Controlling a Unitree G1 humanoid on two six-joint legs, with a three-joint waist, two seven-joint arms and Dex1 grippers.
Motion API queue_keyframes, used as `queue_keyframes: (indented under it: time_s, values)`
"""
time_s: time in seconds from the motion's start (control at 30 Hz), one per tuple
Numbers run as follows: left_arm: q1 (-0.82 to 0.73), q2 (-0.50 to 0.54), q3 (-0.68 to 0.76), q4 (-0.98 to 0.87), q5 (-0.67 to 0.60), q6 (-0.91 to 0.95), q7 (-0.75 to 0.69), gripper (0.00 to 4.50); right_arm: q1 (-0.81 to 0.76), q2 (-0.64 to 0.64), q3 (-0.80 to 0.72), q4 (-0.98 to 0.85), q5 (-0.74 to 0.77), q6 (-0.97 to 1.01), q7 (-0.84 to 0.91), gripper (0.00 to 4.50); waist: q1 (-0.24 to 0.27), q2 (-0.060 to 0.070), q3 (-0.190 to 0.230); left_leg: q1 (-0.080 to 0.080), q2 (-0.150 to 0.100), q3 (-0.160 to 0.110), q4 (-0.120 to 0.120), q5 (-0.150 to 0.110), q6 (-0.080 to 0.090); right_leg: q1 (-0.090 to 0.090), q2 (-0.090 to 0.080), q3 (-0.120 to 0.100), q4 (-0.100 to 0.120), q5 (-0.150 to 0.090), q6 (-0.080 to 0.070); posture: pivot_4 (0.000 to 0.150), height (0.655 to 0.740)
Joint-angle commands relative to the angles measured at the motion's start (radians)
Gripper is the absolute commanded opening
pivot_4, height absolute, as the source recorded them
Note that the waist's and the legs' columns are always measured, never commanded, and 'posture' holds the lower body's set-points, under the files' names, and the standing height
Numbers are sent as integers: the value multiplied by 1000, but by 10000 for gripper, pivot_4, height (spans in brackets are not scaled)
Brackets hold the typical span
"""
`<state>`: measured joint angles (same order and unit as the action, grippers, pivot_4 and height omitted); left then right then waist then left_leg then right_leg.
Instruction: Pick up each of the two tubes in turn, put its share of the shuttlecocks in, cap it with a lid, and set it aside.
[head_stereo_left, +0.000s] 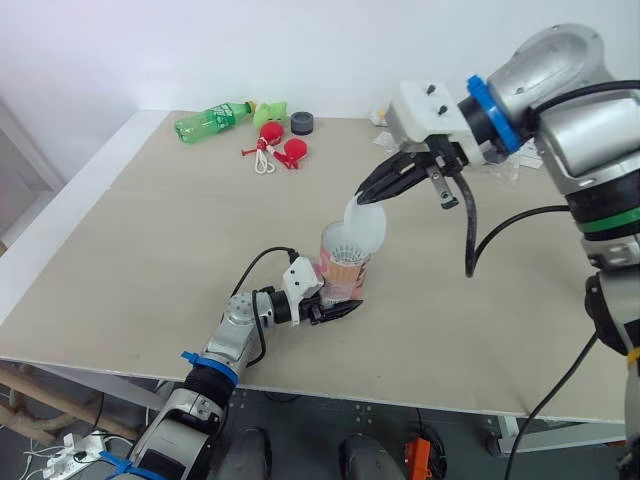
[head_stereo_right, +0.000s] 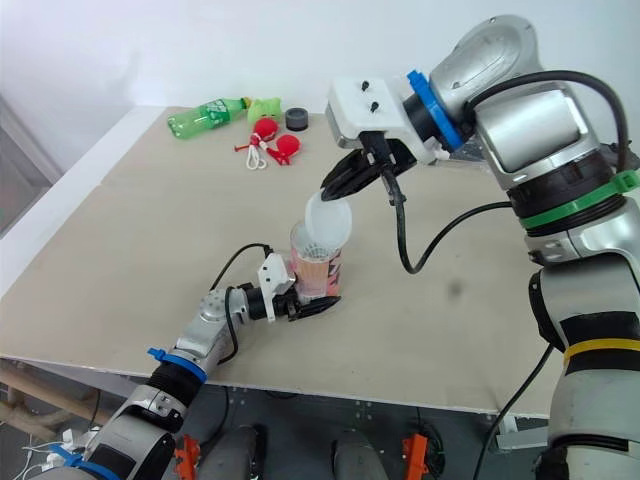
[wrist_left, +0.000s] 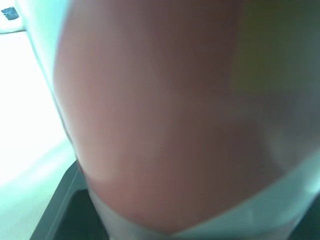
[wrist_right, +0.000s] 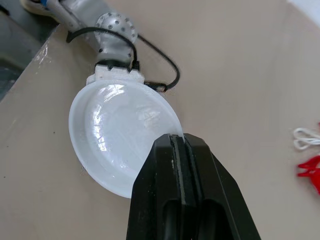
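At the front of the table (head_stereo_left: 150, 250), the left gripper (head_stereo_left: 335, 310) clamps the upright shuttlecock tube (head_stereo_left: 345, 265) while the right gripper (head_stereo_left: 368, 197) pinches the tilted lid (head_stereo_left: 366, 228) by its rim just above the mouth, likely light, bendy plastic, best edge-held.

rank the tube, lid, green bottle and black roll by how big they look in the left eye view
1. tube
2. green bottle and lid: about alike, and the bottle lies farther off, so no ranking between them
3. black roll
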<state>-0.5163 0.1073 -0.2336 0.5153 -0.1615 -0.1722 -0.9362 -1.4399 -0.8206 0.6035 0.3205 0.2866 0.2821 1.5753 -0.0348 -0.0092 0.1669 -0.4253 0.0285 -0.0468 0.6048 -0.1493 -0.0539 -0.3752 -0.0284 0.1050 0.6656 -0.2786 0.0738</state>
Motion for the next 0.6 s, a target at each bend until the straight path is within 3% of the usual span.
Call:
queue_keyframes:
  time_s: [0.03, 0.6]
  values:
    - [30, 18, -19, 49, 42, 23, 6, 28707, -68, 15, 20, 35, -5, -46, 39, 370, -2, 1, 0, 0, 0, 0, 0, 0, 0, -1, 0, 0, 0, 0, 0, 1500, 7400]
    - [60, 16, -21, 13, 45, 31, 29, 28707, -85, 76, 133, 96, 7, -127, 39, 370, -9, 1, 0, 1, 2, -1, -1, 0, 0, 0, 2, 0, 0, -2, 2, 1500, 7400]
